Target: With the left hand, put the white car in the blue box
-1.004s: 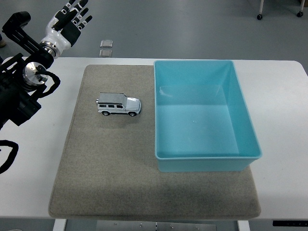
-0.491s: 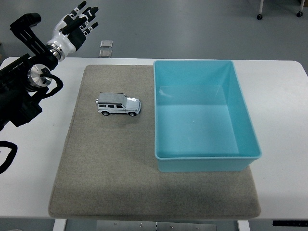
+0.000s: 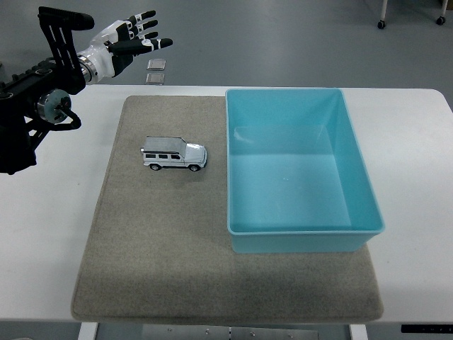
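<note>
The white car stands on its wheels on the grey mat, in the mat's far-left part, its long axis running left to right — roughly parallel to the tabletop's near edge. Its sloped bonnet end appears to face right, toward the blue box, with the squared-off rear toward the left, though the small size makes this hard to confirm. The box sits open-topped on the mat's right side, its left wall near the car but not touching it, and nothing shows inside it. The left hand hangs above the far-left corner of the tabletop, well apart from the car and beyond it, with its fingers spread and stretched out toward the right, holding nothing. Its black arm comes in from the left edge. On the floor past the tabletop, just below the hand's fingers in the picture, lie two small square plates.
</note>
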Controlling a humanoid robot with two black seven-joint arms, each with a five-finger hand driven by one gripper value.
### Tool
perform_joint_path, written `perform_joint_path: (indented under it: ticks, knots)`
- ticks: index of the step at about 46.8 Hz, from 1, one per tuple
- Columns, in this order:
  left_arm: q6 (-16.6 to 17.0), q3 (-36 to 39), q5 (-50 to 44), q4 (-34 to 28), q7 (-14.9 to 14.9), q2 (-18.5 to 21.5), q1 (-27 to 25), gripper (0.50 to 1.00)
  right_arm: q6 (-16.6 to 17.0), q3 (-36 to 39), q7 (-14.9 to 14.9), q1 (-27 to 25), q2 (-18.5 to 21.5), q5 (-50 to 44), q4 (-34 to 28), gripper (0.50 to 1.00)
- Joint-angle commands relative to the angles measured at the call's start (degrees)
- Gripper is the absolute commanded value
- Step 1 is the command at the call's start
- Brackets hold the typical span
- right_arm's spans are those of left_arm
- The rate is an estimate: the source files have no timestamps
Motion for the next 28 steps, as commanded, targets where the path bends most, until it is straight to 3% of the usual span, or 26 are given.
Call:
perform_joint_path:
  ticks: [1,4,28]
  knots:
    - [-0.04,2.45,6.02,-5.20,0.06,3.08,-0.56,0.996,0.00,0.00,-0.05,0.00,0.00,0.00,0.00,0.936]
    - [0.05,4.03,10.06,-8.29,-0.03,5.36,-1.71,0.996,0.00,0.00,0.04,-0.09,0.00,0.00,0.00,0.936]
    - [-1.53,5.27,33.18,-16.37,0.15,8.00,-4.08,0.996,0.00,0.00,0.04,0.00,0.00,0.00,0.00,0.936]
